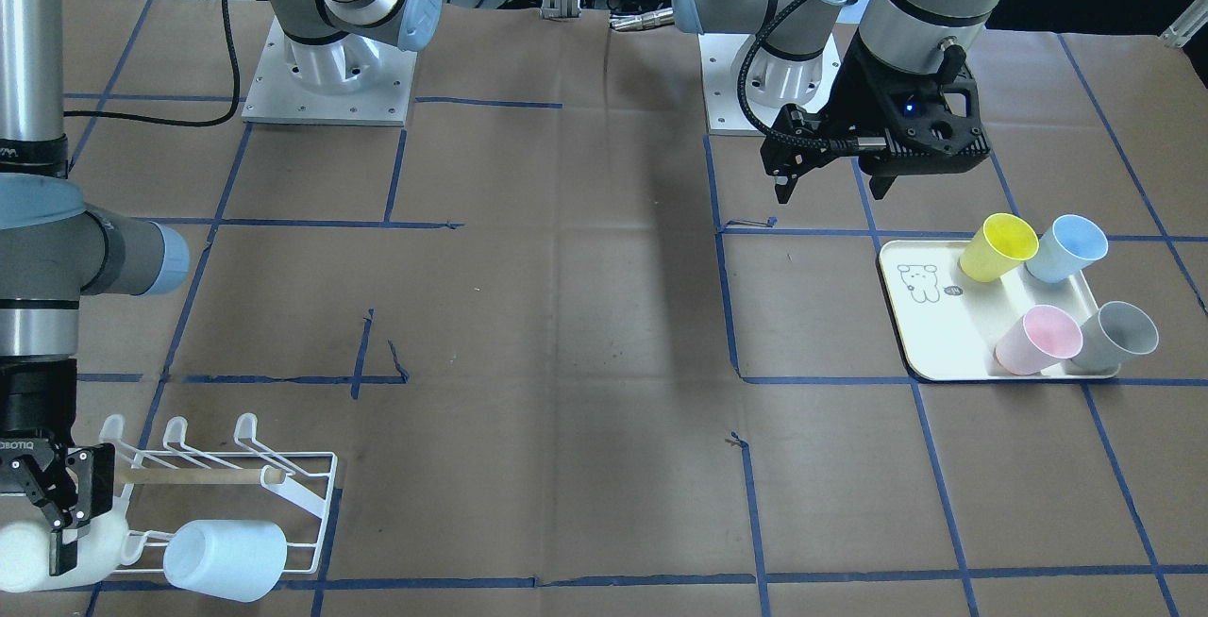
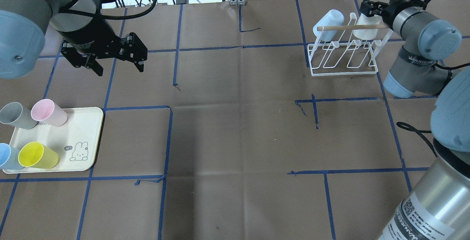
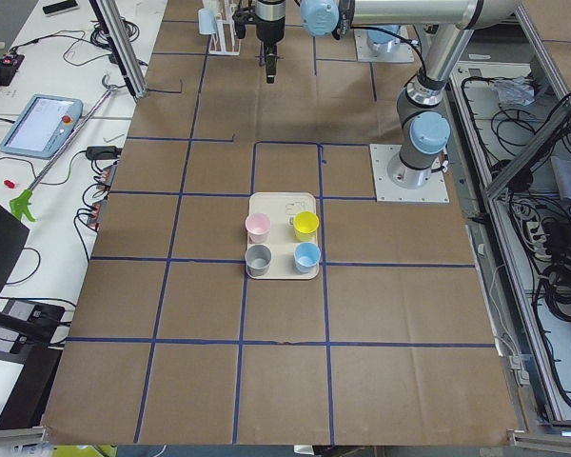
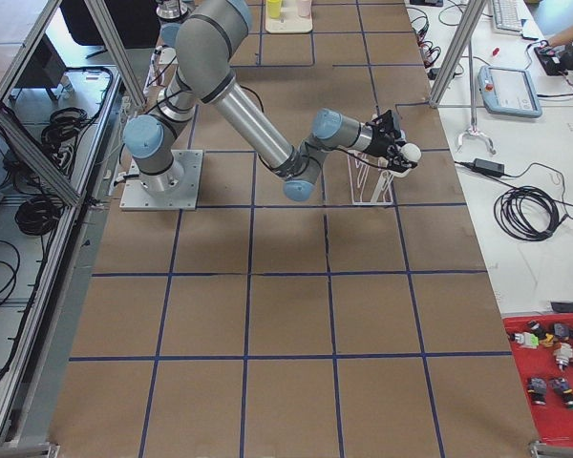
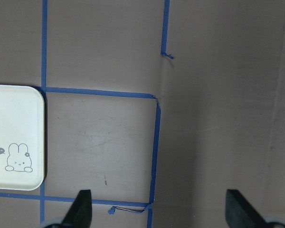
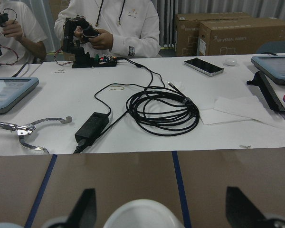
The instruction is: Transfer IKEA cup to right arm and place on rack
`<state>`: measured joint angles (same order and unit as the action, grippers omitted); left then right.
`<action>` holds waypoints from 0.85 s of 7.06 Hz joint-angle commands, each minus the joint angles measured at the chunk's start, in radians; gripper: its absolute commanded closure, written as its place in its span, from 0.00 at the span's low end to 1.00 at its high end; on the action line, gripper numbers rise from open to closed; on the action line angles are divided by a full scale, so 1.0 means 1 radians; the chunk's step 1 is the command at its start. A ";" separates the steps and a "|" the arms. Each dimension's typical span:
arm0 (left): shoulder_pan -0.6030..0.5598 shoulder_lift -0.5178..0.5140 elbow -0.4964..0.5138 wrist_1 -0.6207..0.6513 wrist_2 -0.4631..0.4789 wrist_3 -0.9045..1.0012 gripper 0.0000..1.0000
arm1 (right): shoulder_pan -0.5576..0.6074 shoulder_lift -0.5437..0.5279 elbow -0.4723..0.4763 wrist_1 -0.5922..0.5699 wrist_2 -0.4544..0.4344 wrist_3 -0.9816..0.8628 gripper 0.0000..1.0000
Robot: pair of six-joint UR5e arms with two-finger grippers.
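The white wire rack (image 1: 283, 494) with a wooden rod stands at the table's far right in the overhead view (image 2: 345, 67). A pale blue cup (image 1: 226, 560) and a white cup (image 1: 28, 556) sit on its prongs. My right gripper (image 1: 61, 527) is open, its fingers on either side of the white cup (image 6: 142, 213), which also shows in the overhead view (image 2: 365, 31). My left gripper (image 2: 114, 62) is open and empty, hovering above the table behind the tray; its fingertips (image 5: 83, 204) show bare table between them.
A cream tray (image 2: 84, 148) with a rabbit drawing holds a yellow cup (image 2: 38, 155), a blue cup (image 2: 7, 157), a pink cup (image 2: 47, 112) and a grey cup (image 2: 16, 115). Blue tape lines grid the brown table. Operators sit beyond the far edge.
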<state>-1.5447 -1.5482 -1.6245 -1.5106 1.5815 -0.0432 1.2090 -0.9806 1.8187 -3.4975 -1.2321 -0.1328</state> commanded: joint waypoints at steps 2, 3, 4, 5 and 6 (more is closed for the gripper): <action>0.000 -0.001 -0.005 0.016 0.000 -0.001 0.01 | 0.006 -0.062 -0.006 0.099 0.003 0.004 0.00; 0.000 0.000 -0.005 0.017 0.000 -0.001 0.00 | 0.007 -0.135 -0.009 0.241 0.003 0.004 0.00; 0.000 0.000 -0.005 0.017 0.000 0.000 0.01 | 0.012 -0.208 -0.025 0.353 0.003 0.004 0.00; 0.000 0.002 -0.006 0.021 -0.002 -0.001 0.01 | 0.033 -0.263 -0.035 0.474 0.002 -0.010 0.00; 0.000 0.002 -0.009 0.021 -0.002 -0.001 0.01 | 0.067 -0.324 -0.051 0.609 -0.022 -0.011 0.00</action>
<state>-1.5447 -1.5466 -1.6309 -1.4910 1.5805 -0.0441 1.2435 -1.2311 1.7847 -3.0434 -1.2357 -0.1389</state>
